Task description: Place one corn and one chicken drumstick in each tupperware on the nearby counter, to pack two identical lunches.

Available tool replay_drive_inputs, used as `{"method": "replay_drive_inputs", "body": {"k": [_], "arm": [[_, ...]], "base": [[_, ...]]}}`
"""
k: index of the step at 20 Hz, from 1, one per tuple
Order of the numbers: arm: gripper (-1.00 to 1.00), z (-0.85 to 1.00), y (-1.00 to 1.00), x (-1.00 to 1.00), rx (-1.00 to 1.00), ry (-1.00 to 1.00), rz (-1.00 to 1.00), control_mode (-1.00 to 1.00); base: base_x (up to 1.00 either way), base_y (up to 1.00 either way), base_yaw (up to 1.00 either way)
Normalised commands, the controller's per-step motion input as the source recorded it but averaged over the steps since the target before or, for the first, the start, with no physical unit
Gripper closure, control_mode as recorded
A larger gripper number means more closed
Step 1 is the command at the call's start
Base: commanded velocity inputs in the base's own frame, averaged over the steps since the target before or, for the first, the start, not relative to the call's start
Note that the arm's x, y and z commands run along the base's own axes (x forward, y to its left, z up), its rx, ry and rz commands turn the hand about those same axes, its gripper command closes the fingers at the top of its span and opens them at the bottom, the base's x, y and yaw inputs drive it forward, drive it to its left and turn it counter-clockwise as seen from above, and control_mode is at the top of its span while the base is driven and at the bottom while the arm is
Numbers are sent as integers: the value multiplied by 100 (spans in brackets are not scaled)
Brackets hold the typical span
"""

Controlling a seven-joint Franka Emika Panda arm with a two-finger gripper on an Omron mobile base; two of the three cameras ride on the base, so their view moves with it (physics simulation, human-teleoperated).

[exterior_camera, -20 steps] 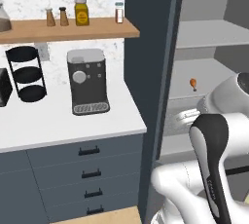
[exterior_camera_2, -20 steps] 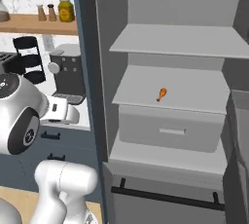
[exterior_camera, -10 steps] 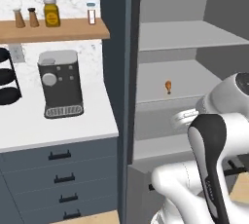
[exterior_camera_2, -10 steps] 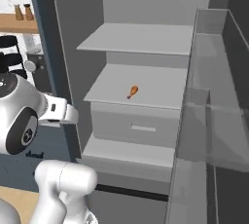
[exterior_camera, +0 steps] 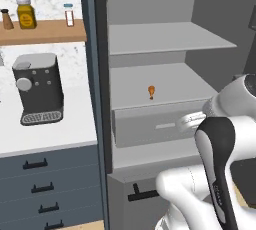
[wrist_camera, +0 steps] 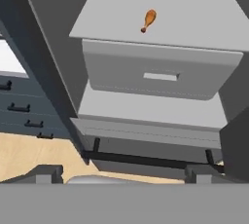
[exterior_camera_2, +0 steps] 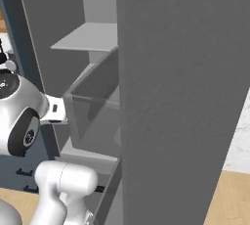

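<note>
**Packing barely begun: one drumstick in sight, nothing gripped**

Judging from the current views, the task looks to be at its start. Tool point(wrist_camera: 124, 178) hangs with its jaws spread wide and nothing between them, well short of the open grey cabinet point(exterior_camera: 100, 74).

Count, as visible:
- chicken drumstick point(exterior_camera: 151, 92): one, lying alone on the middle shelf point(exterior_camera: 165, 91) just above the drawer point(exterior_camera: 160, 126); hand view shows it too point(wrist_camera: 148, 20), bulbous end up, bone end down.
- corn: none seen.
- tupperware: none seen.
- table point(exterior_camera: 55, 131): one white stretch left of the cabinet, carrying a coffee machine point(exterior_camera: 37, 88).

Left to do, by my read: fetch this drumstick, find the second one and both cobs, and load both tubs. Effectively everything.
</note>
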Motion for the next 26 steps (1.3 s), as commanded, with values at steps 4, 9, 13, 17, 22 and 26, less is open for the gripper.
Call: {"method": "replay_drive_inputs", "body": {"k": [4, 9, 13, 17, 22, 26], "arm": [[-100, 0, -4, 39, 3, 0, -4, -100], [-100, 0, -13, 69, 5, 0, -7, -100], [-100, -8, -6, 52, 11, 0, -6, -100], [-100, -7, 0, 48, 1, 0, -7, -100], [-100, -16, -2, 58, 2, 4, 0, -100], [-100, -17, -8, 24, 0, 0, 1, -100]], "base": [[14, -2, 0], [0, 0, 0], [0, 0, 0], [0, 0, 0], [0, 0, 0], [0, 0, 0]]}}
